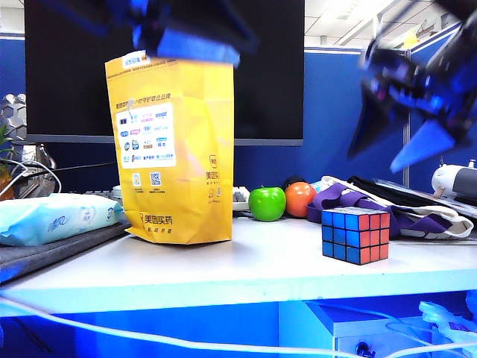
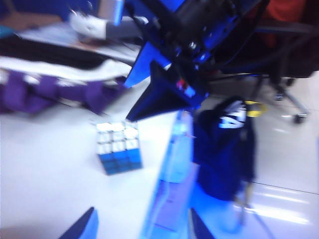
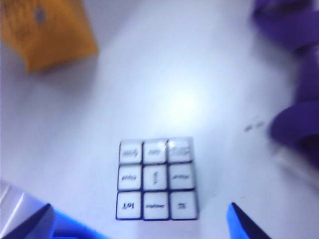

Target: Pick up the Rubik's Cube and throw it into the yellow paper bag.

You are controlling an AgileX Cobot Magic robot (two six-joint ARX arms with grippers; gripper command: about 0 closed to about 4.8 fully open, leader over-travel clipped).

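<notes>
While cube (image 1: 355,234) sits untouched on table (image 1: 223,268), lower right of exterior view, nothing is done: grasp, carry, drop all remain. Right gripper (image 1: 406,130), fingers apart, hangs above it. Left gripper (image 1: 186,33), fingers about half open, empty, hovers over bag (image 1: 175,149).

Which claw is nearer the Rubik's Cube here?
Right. The right claw, open, hangs above the Rubik's Cube; the left claw is farther, over the yellow paper bag.
</notes>
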